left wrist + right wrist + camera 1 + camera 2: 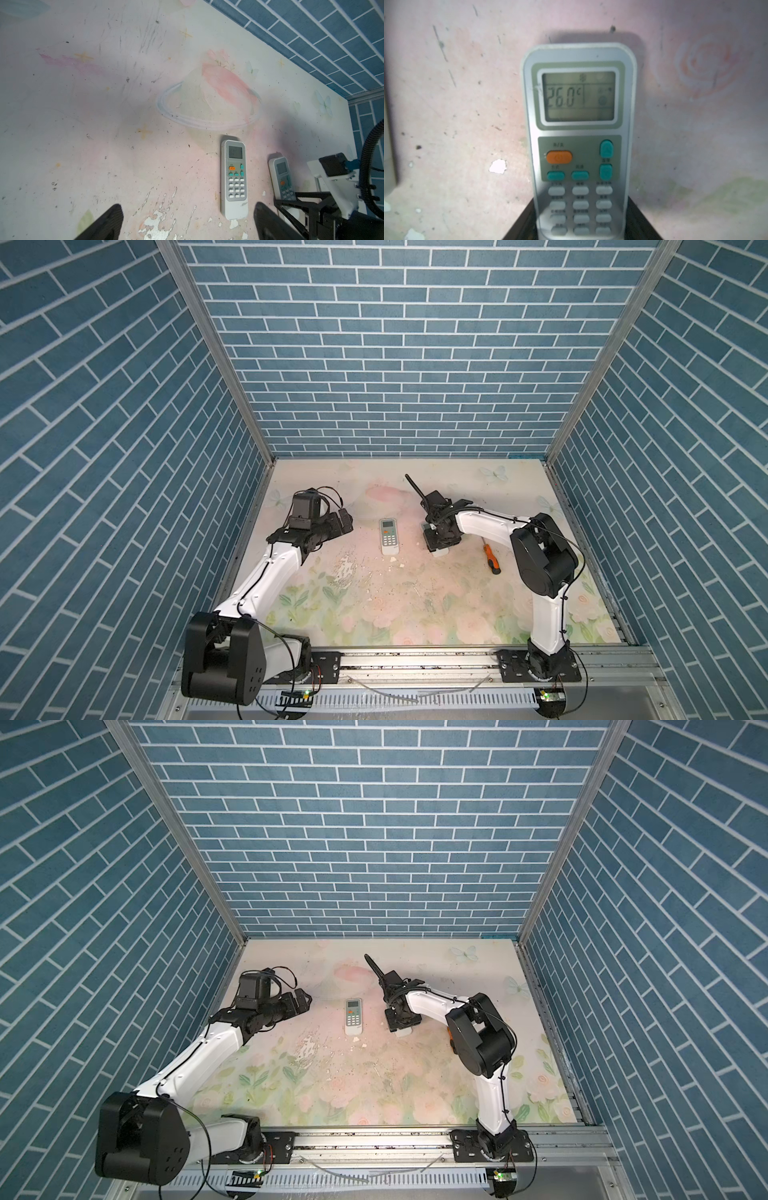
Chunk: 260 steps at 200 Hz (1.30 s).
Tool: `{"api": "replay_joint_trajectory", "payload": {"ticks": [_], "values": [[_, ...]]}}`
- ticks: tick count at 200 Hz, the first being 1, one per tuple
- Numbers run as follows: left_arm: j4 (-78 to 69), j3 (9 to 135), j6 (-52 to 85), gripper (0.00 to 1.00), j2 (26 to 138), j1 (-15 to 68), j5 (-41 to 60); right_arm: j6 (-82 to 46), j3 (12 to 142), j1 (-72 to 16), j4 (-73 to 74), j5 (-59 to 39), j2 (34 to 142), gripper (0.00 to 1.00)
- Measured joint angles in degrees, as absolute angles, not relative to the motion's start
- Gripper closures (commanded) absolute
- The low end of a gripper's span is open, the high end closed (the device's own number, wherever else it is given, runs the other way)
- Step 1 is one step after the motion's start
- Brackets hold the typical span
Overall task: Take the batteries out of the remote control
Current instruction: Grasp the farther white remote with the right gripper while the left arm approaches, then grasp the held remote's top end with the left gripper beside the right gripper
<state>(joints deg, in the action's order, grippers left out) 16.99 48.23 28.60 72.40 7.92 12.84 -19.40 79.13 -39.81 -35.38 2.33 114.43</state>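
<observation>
I am straddling the lower end of a remote (579, 124) with my right gripper (581, 224), right of the tabletop's (415, 614) centre. My fingers (523, 228) are lying close along its two long sides, about half narrowed, and I cannot tell whether they are pressing yet. The remote is lying face up with its display lit, so I am judging the batteries to be inside, behind a back cover I cannot see. My left gripper (187, 224) is hanging wide and empty left of centre, facing the other remote (390, 536) at the middle. I am aiming for a square grip on the sides, clear of the buttons — firm enough that the smooth case is not slipping when turned over. The screwdriver (490, 559) is lying toward the right edge — likely handy for prying.
</observation>
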Motion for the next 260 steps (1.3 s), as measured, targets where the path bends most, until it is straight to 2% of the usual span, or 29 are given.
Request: {"api": "replay_joint_trajectory", "payload": {"ticks": [31, 76, 107, 140, 182, 260], "values": [[16.9, 49.8, 29.5, 0.01, 75.6, 9.0, 15.3, -19.0, 79.1, -39.8, -35.5, 2.3, 114.4, 0.61], [14.5, 54.3, 31.3, 0.07, 83.7, 14.6, 21.0, -17.4, 79.1, -39.8, -37.6, 0.2, 112.5, 0.63], [9.0, 56.3, 34.3, 0.18, 90.7, 20.1, 25.5, -16.1, 79.1, -39.8, -39.1, -2.0, 108.3, 0.66], [0.8, 56.4, 39.0, 0.22, 95.8, 23.6, 29.6, -16.0, 79.2, -39.8, -39.5, -5.5, 103.1, 0.67], [-10.8, 56.3, 45.1, 0.32, 96.7, 25.5, 31.2, -15.9, 79.9, -39.8, -40.2, -7.9, 101.0, 0.70], [-22.3, 56.4, 50.7, 0.42, 100.3, 28.1, 32.4, -16.0, 80.2, -39.8, -40.3, -10.1, 101.0, 0.73]]}}
